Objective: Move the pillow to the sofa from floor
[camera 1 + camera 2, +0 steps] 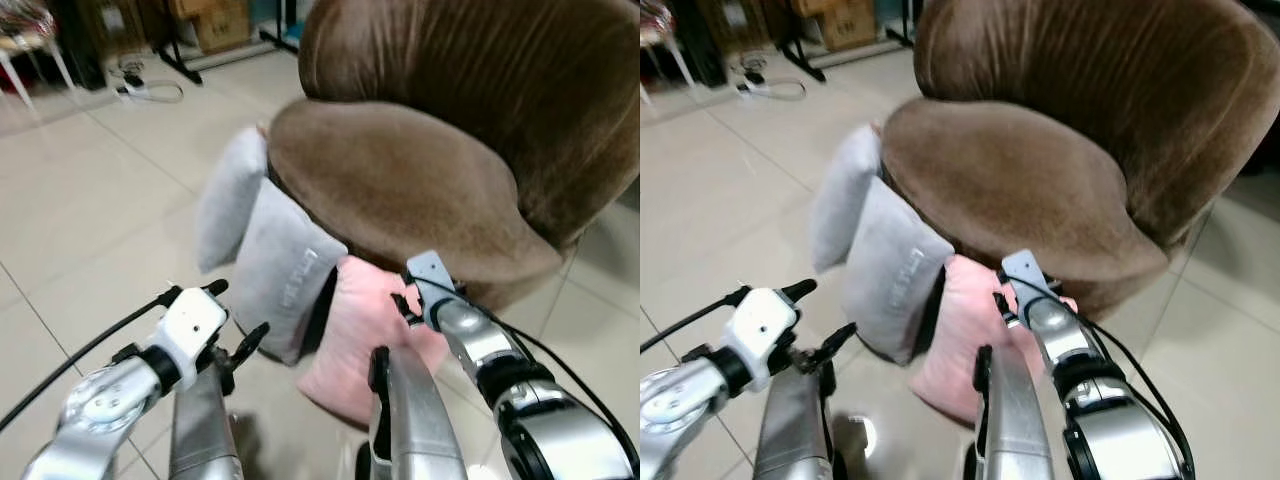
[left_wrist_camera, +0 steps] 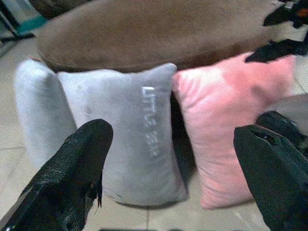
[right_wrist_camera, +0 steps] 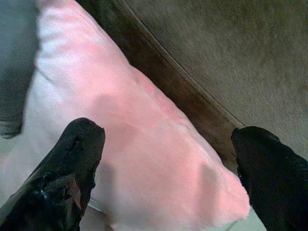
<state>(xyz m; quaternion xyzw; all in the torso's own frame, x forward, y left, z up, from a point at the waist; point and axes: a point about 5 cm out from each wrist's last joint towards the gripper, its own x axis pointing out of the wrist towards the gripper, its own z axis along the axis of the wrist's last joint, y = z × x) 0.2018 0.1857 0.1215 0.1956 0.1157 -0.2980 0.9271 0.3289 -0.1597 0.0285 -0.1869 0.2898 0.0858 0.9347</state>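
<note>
A pink pillow (image 1: 355, 345) stands on the floor, leaning against the front of the brown sofa chair (image 1: 400, 180). Left of it lean a grey pillow with lettering (image 1: 285, 268) and a second grey pillow (image 1: 228, 195). My right gripper (image 3: 168, 134) is open at the pink pillow's (image 3: 144, 125) upper corner, one finger over the pillow face and the other toward the sofa's base. My left gripper (image 2: 173, 139) is open and held low in front of the lettered grey pillow (image 2: 139, 130), apart from it. The sofa seat holds nothing.
Pale tiled floor (image 1: 90, 200) spreads out to the left. At the back left lie a cable with a white plug strip (image 1: 150, 90), cardboard boxes (image 1: 215, 20), black stand legs and white chair legs (image 1: 20, 70).
</note>
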